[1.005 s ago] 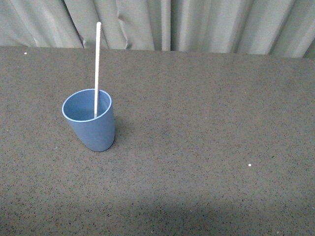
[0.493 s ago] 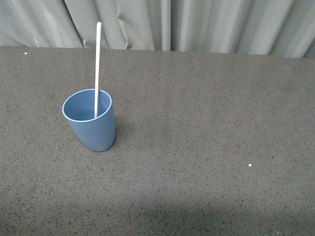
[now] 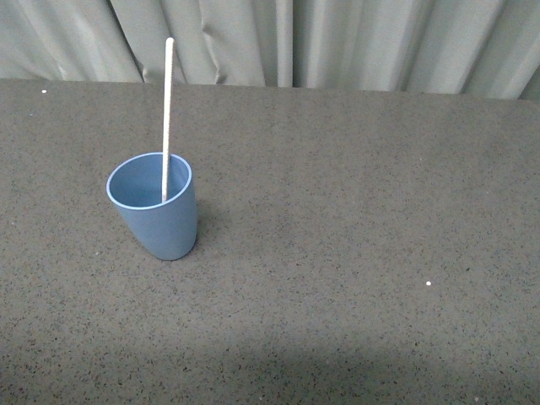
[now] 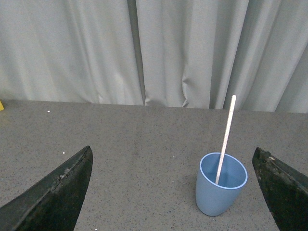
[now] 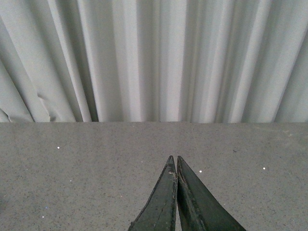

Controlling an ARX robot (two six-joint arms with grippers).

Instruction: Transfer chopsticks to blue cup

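Front view: the blue cup (image 3: pixel 153 206) stands upright on the dark speckled surface (image 3: pixel 354 219), left of centre and nearer the far edge than the near one. The chopsticks (image 3: pixel 166 118), seen as one thin cream-white stick, rest inside the cup with the lower end hidden below the rim; the stick leans against the inner wall on the cup's right side and rises almost vertically, its upper end reaching in front of the grey pleated curtain (image 3: pixel 354 42) behind the surface. Neither arm appears in this view.

Left wrist view: the two dark fingers (image 4: pixel 53 195) of the left gripper (image 4: pixel 173 192) stand wide apart at the picture's lower corners, released and holding nothing. The blue cup (image 4: pixel 219 190) shows between them, closer to the finger at the picture's right, clear of both. The chopsticks (image 4: pixel 227 134) stand in it, tilted slightly.

Right wrist view: the fingers (image 5: pixel 161 202) of the right gripper (image 5: pixel 176 161) are pressed tip to tip, clenched with nothing between them, above bare surface (image 5: pixel 72 163), with the curtain (image 5: pixel 154 57) beyond. A few small white specks (image 5: pixel 58 147) lie on the surface.
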